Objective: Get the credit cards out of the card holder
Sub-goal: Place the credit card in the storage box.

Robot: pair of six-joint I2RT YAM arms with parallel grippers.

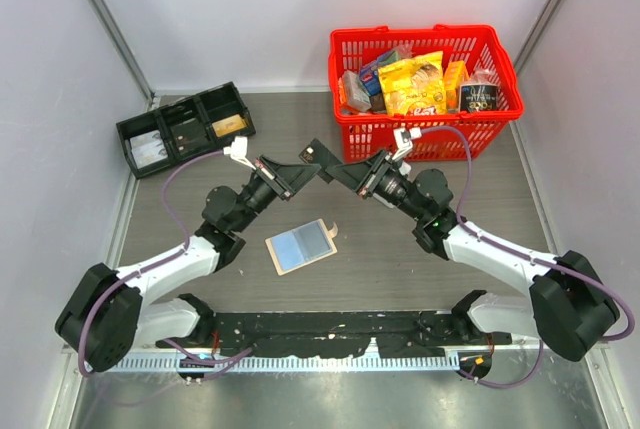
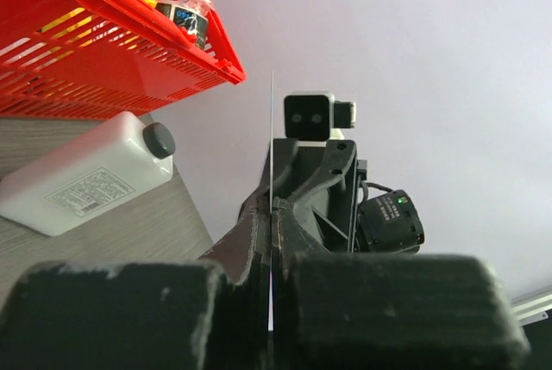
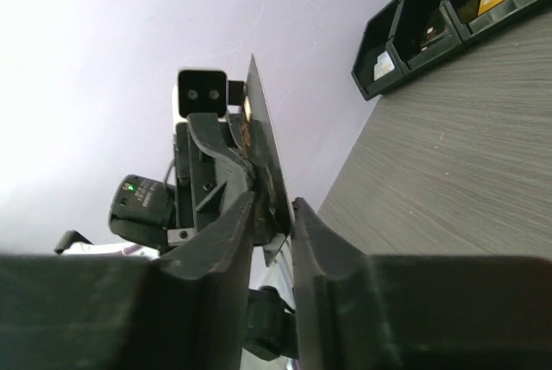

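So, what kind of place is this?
Probably a lab test bench: bare white walls around a grey table, two robot arms fixed at its near edge, a red basket of groceries.

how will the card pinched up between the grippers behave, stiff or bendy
Probably stiff: the card shows as a straight line, edge-on, in the left wrist view. Likely light, being so thin, and it may slip out of the left gripper.

The card holder [image 1: 301,246] lies centre, tray [image 1: 180,104] behind left, basket [image 1: 430,134] behind right.
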